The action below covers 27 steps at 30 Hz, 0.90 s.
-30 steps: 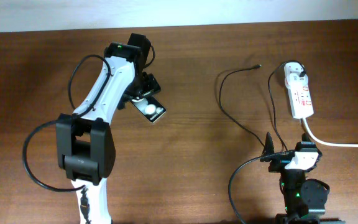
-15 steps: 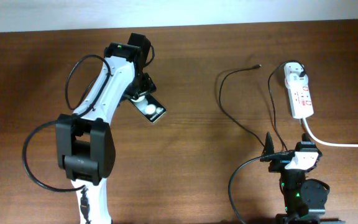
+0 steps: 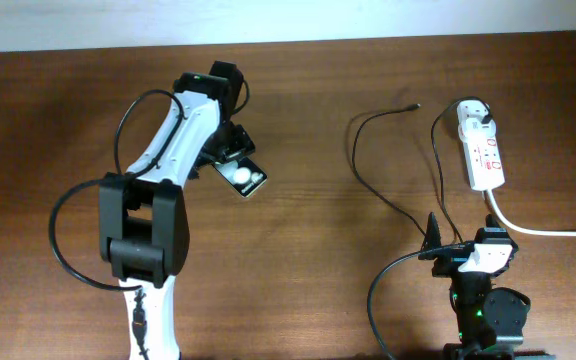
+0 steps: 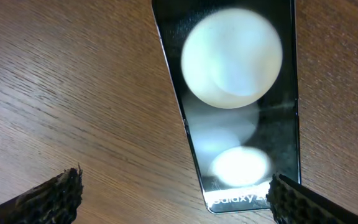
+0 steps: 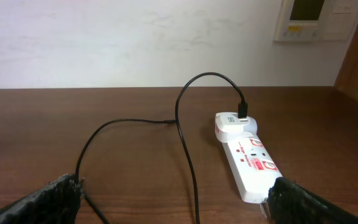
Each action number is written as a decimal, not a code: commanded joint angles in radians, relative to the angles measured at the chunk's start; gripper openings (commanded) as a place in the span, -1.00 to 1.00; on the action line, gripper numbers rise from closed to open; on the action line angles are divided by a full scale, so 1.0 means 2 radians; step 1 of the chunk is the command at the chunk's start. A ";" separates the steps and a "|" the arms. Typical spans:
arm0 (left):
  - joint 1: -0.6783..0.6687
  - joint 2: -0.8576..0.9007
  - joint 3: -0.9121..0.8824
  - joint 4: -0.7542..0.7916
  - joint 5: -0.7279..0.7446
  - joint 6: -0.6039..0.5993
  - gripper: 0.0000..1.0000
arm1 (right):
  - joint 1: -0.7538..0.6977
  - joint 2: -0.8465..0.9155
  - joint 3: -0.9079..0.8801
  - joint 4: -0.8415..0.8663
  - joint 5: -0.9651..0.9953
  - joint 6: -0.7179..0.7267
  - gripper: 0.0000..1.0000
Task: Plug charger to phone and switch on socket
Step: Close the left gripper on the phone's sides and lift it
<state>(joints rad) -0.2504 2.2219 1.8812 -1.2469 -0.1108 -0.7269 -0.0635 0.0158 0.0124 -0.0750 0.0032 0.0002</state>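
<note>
The phone [image 3: 246,180], a glossy black slab with two white spots, lies at an angle on the table left of centre. My left gripper [image 3: 231,152] hovers over its far end, open and empty. In the left wrist view the phone [image 4: 241,93] reaches down beside the right finger, and the jaws [image 4: 179,205] are wide apart. The white socket strip [image 3: 483,152] lies at the far right with a white adapter [image 3: 471,112] plugged in. The thin black charger cable [image 3: 358,150] loops left, and its plug tip [image 3: 414,105] lies loose. My right gripper [image 3: 458,242] is open near the front edge, facing the strip [image 5: 250,165] and cable [image 5: 185,143].
The strip's thick white cord [image 3: 548,232] runs off to the right edge. A pale wall [image 5: 135,37] stands beyond the table's far edge. The robots' own black cables loop beside each arm base.
The left arm's lower links have shifted slightly to the right, with the gripper staying over the phone. The phone, cable, strip and right arm have not moved.
</note>
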 commanded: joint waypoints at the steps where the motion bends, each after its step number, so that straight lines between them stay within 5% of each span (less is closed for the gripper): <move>1: 0.023 0.019 0.009 -0.004 0.036 -0.007 0.97 | 0.003 -0.005 -0.003 -0.002 0.004 0.002 0.97; 27: 0.026 0.071 0.009 0.087 0.110 -0.037 0.98 | 0.003 -0.005 -0.003 -0.002 0.004 0.002 0.97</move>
<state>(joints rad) -0.1944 2.2929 1.8832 -1.0950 0.0509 -0.7761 -0.0635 0.0158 0.0124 -0.0753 0.0032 0.0006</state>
